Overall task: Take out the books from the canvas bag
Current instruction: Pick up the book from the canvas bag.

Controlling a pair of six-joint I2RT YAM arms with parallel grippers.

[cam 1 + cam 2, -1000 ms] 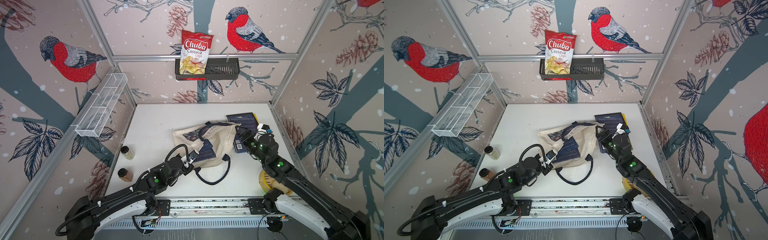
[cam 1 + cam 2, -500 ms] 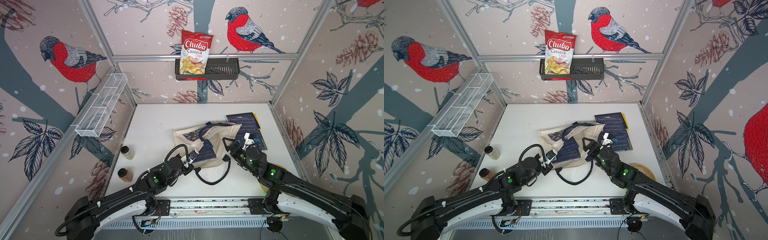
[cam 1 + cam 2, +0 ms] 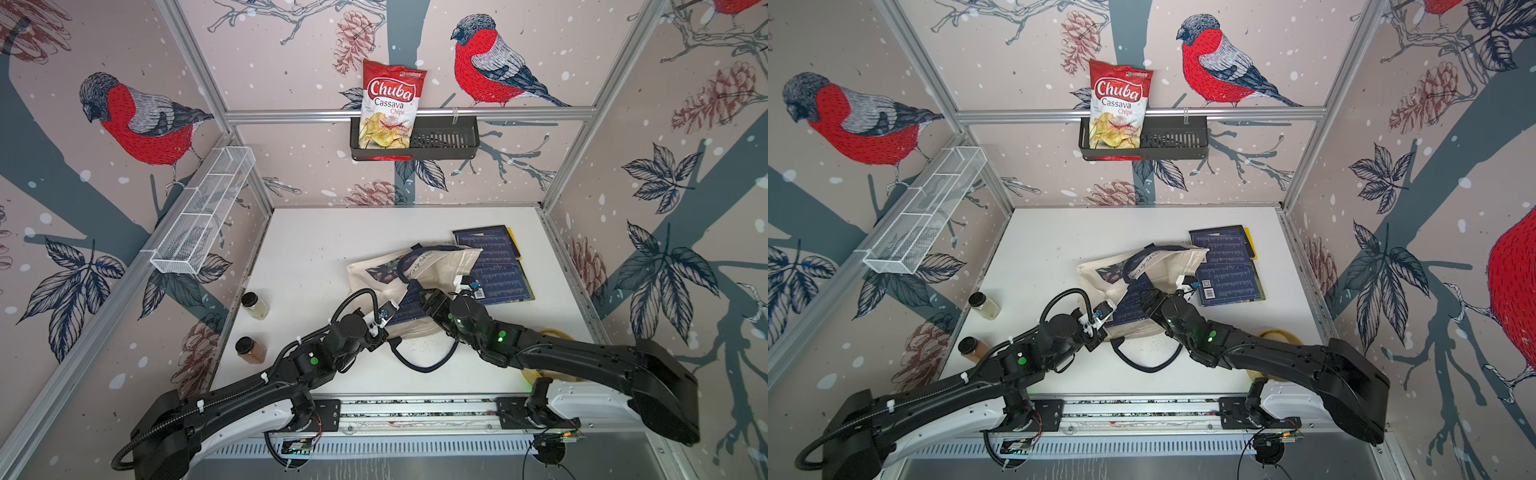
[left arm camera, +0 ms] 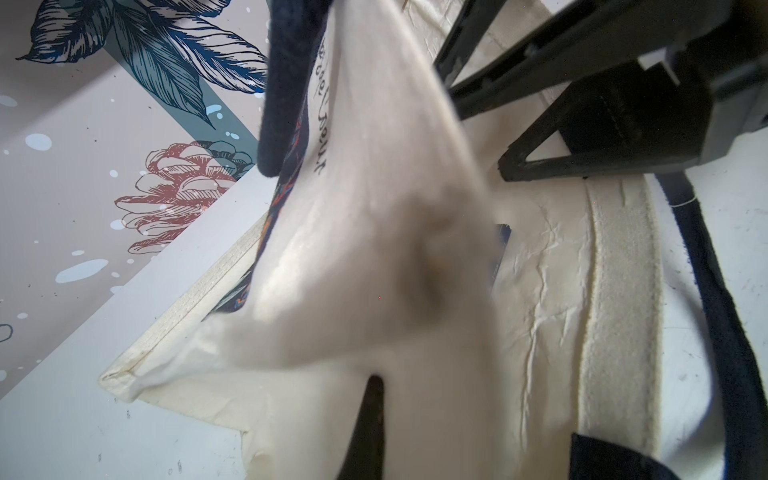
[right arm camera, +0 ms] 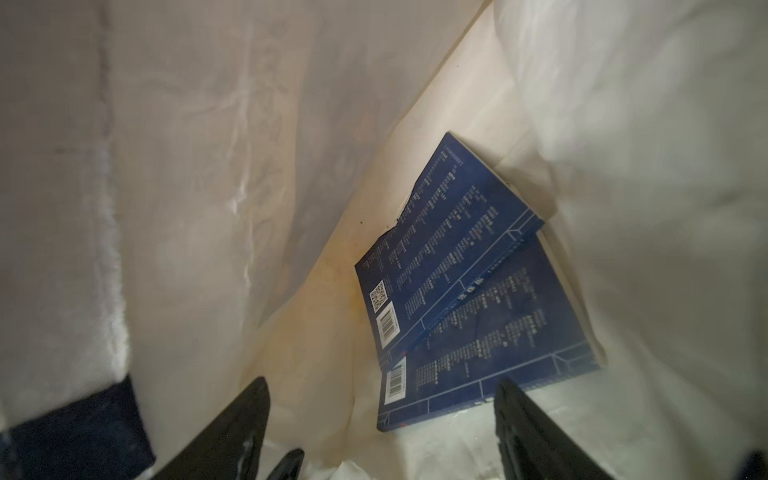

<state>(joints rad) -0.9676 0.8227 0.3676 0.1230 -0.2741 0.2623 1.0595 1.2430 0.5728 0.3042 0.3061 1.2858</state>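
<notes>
Clamping the upper cloth of the canvas bag, the left gripper held its mouth agape; the right gripper, jaws wide apart, sat inside near two navy books.

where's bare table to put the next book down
Widest bare patch: the table between the canvas bag, the back wall and the left wall. A narrower strip runs between the two jars and the bag. Crowded: the right side, where the books already out lie, and the front centre, with the left arm, the right arm and the strap loop.
</notes>
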